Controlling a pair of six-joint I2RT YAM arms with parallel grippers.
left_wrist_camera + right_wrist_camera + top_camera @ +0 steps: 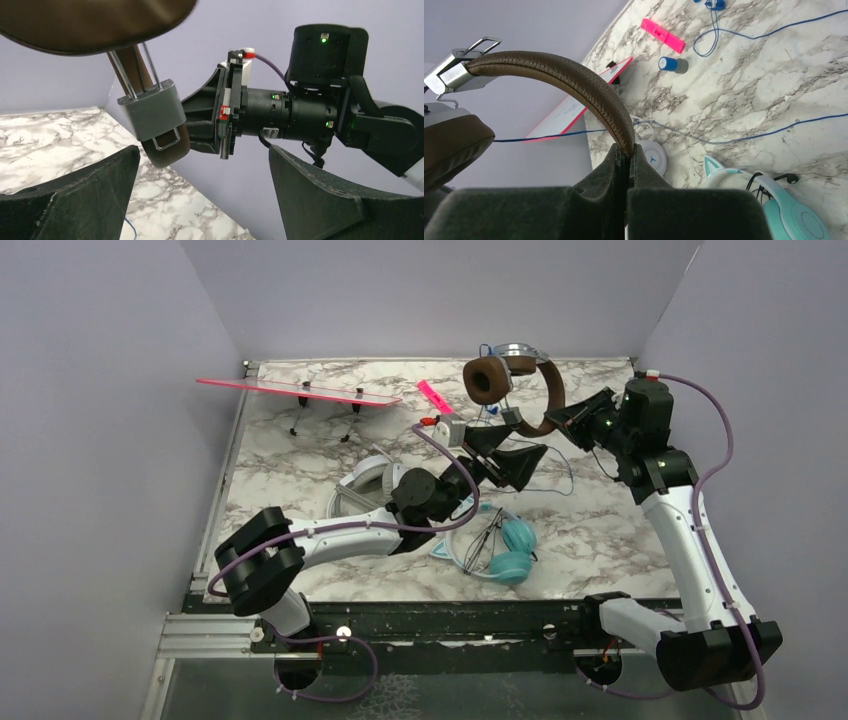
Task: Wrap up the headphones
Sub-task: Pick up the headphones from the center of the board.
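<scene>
The brown headphones [487, 380] hang in the air over the back of the table. My right gripper [572, 420] is shut on their leather headband [574, 85], pinched at the fingertips [628, 152]. My left gripper [515, 462] stands wide open just below and left of them, holding nothing. In the left wrist view [204, 155] the grey slider block [150, 112] hangs near the left finger. Their blue cord [560, 475] trails on the table. The white-grey headphones [365, 480] lie partly under the left arm. The teal cat-ear headphones [505, 550] lie near the front.
A pink-edged clear panel [300, 392] on small legs stands at the back left. A pink clip [434, 396] and a small blue-grey cylinder [672, 64] lie near the table's middle back. Purple walls close in the left, back and right.
</scene>
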